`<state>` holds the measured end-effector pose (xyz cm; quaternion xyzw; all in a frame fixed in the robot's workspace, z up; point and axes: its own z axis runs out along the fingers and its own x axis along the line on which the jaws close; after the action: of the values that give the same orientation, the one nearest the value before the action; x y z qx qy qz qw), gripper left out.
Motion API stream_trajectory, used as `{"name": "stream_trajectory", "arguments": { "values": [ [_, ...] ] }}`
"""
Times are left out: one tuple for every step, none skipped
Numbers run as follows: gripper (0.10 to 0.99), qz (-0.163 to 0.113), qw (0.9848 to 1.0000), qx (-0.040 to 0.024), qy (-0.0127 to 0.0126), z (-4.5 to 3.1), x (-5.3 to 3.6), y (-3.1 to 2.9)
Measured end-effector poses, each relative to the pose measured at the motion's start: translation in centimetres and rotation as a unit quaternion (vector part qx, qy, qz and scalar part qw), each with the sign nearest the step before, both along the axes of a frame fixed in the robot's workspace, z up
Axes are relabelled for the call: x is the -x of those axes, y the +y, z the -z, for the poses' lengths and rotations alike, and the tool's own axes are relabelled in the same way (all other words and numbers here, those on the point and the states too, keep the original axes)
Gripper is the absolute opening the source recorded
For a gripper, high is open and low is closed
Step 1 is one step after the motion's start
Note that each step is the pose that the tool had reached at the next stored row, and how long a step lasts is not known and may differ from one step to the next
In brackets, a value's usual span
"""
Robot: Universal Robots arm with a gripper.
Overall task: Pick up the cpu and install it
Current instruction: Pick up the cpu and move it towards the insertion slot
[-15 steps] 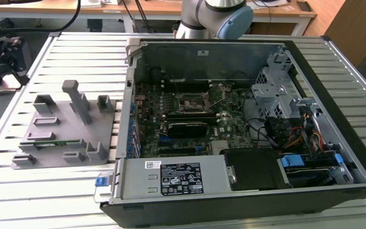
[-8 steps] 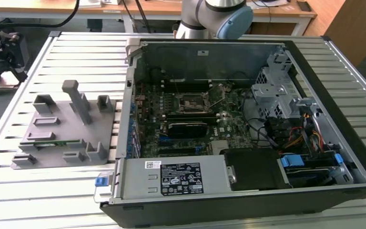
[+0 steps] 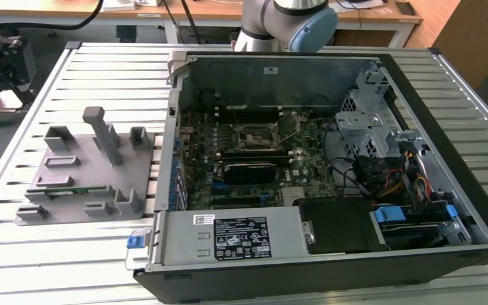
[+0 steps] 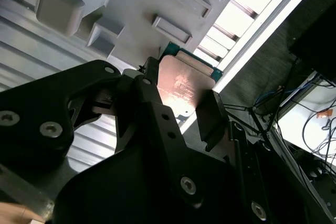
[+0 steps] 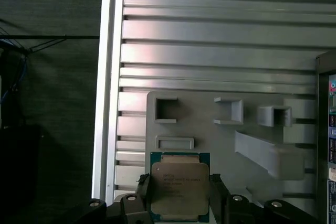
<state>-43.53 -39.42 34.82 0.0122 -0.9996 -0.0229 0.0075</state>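
Observation:
The cpu (image 5: 180, 182), a flat square chip with a silver-grey metal top and a green rim, sits between the two black fingers of my gripper (image 5: 181, 192), which is shut on its opposite edges. In the second wrist view the same cpu (image 4: 184, 85) is clamped in the gripper (image 4: 181, 98), with the grey fixture (image 4: 142, 3) and the table slats behind it. The fixture (image 5: 210, 129) with its empty pockets lies just beyond the chip. In the exterior view the dark motherboard socket (image 3: 257, 135) lies inside the open computer case (image 3: 447, 127).
The grey fixture (image 3: 83, 184) lies on the slatted table (image 3: 108, 70) at the exterior view's left and carries a green memory stick (image 3: 66, 189) and tall posts (image 3: 104, 136). The table edge (image 5: 107, 103) drops to dark floor. Cables and a drive cage (image 3: 367, 124) crowd the case.

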Motion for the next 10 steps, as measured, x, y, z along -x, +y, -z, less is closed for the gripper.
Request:
{"name": "stream_trajectory", "arguments": {
  "values": [
    [0.529,0.000,1.0000,0.0000,0.0000,-0.11,0.00,0.02],
    [0.529,0.000,1.0000,0.0000,0.0000,-0.23,0.00,0.04],
    [0.529,0.000,1.0000,0.0000,0.0000,-0.34,0.00,0.07],
    [0.529,0.000,1.0000,0.0000,0.0000,-0.47,0.00,0.09],
    [0.529,0.000,1.0000,0.0000,0.0000,-0.58,0.00,0.11],
    [0.529,0.000,1.0000,0.0000,-0.0001,-0.69,0.00,0.13],
    [0.529,0.000,1.0000,0.0000,0.0000,-0.80,0.00,0.14],
    [0.529,0.000,1.0000,0.0000,0.0000,-0.89,0.00,0.16],
    [0.529,0.000,1.0000,0.0000,0.0000,-0.96,0.00,0.17],
    [0.529,0.000,1.0000,-0.0001,-0.0001,-0.97,-0.03,0.18]
  ]
}}
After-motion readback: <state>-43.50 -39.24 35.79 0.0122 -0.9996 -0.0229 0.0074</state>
